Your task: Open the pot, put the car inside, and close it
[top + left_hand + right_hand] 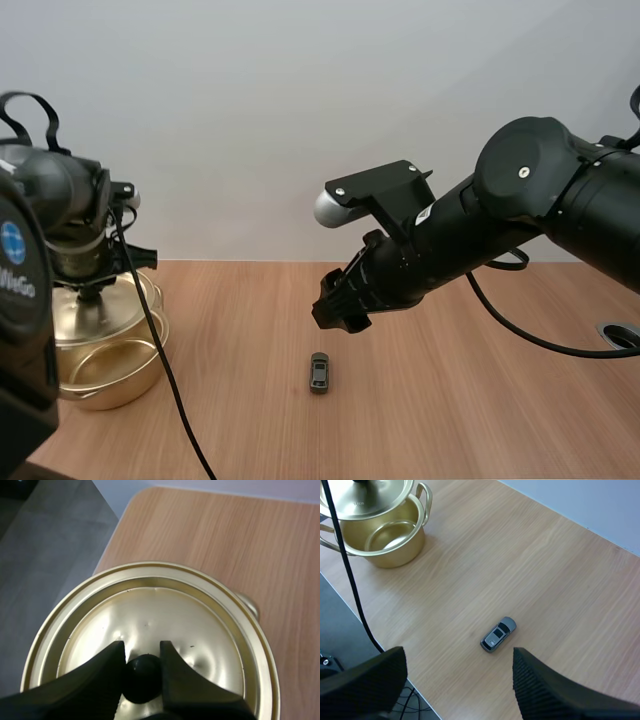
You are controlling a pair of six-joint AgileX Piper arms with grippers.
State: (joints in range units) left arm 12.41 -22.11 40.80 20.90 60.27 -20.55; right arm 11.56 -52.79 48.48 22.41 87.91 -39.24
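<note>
A small grey toy car point(319, 372) lies on the wooden table, and the right wrist view has the car point(498, 634) just beyond and between my fingers. My right gripper point(340, 312) hovers above and slightly behind it, open, its fingers point(555, 692) wide apart with nothing between them. At the far left stands the gold pot point(105, 375), its inside showing point(390, 537). The gold lid point(100, 315) hangs a little above the pot, shifted off its rim. My left gripper point(141, 652) is shut on the lid's black knob point(142, 680).
The table's left edge point(107, 545) runs close beside the pot, with dark floor beyond it. Bare wood point(450, 400) stretches around the car and to the right. A round hole point(622, 335) sits at the table's right edge.
</note>
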